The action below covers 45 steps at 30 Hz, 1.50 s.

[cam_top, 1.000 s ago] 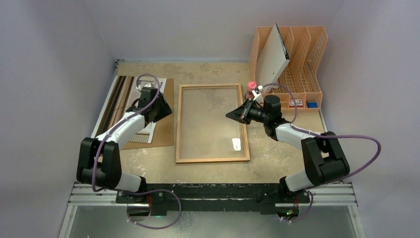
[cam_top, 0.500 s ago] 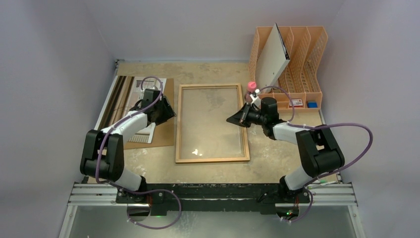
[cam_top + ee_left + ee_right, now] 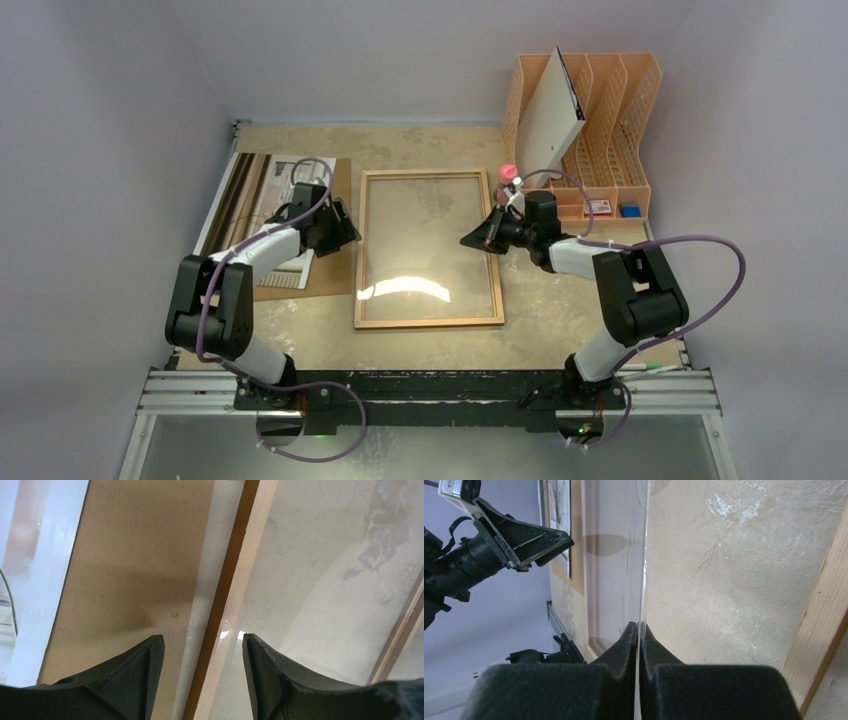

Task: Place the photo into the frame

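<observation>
The frame (image 3: 428, 322) lies flat mid-table, light wood around a clear pane (image 3: 420, 260) that carries a broad glare. My right gripper (image 3: 470, 240) reaches in from the right and is shut (image 3: 638, 625) on the pane's thin edge (image 3: 642, 570), over the frame's right rail (image 3: 819, 615). My left gripper (image 3: 345, 238) is open (image 3: 203, 639) and hovers above the frame's left rail (image 3: 240, 580), touching nothing. The photo (image 3: 283, 172) lies on a brown backing board (image 3: 335, 270) at the left. The left arm hides part of the photo.
An orange file rack (image 3: 610, 110) stands at the back right with a white board (image 3: 550, 115) leaning in it. A pink-capped bottle (image 3: 508, 175) stands by the frame's far right corner. Dark strips (image 3: 235, 195) lie along the left table edge.
My left gripper has come down a little towards the frame's left rail and has opened wider. The glare on the pane has grown from a spot to a broad band.
</observation>
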Available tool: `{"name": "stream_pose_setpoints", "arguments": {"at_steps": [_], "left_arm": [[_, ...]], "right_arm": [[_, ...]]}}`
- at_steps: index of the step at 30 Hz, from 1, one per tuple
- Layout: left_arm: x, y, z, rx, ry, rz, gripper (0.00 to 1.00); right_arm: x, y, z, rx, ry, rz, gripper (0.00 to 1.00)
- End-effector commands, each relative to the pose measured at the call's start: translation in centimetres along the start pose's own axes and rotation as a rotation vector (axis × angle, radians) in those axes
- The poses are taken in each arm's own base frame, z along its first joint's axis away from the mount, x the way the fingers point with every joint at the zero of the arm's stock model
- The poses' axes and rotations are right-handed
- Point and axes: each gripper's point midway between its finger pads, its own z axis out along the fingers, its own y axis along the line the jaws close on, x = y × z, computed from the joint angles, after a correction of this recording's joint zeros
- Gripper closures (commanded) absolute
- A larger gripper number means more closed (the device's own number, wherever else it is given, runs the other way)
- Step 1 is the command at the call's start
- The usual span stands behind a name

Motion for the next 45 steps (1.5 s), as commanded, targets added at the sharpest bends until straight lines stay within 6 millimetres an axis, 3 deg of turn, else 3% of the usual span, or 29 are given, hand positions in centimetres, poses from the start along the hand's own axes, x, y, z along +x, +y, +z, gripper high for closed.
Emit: {"name": "stream_pose_setpoints", "arguments": {"at_steps": [1,8,20,30,45], "left_arm": [[0.4,-0.6,0.6,0.045,0.016,0.021,0.39],[1.5,-1.1,1.5,0.088,0.063,0.007,0.4],[2.2,-1.1,2.0,0.089,0.079,0.006,0.47],[2.4,-1.2,2.3,0.098,0.087,0.007,0.52],[2.9,-1.1,2.7,0.096,0.104,0.01,0.56]], "right_arm": [[-1.5,0.1,-0.2,0.015,-0.055,-0.053,1.0],[-1.1,-1.3,-0.4,0.04,-0.067,-0.034,1.0],[0.1,-1.6,-0.1,0.003,-0.035,-0.026,1.0],[-0.4,-2.2,0.4,0.019,-0.023,-0.091,1.0],[-0.8,-0.7,0.2,-0.068,-0.056,-0.19,1.0]]}}
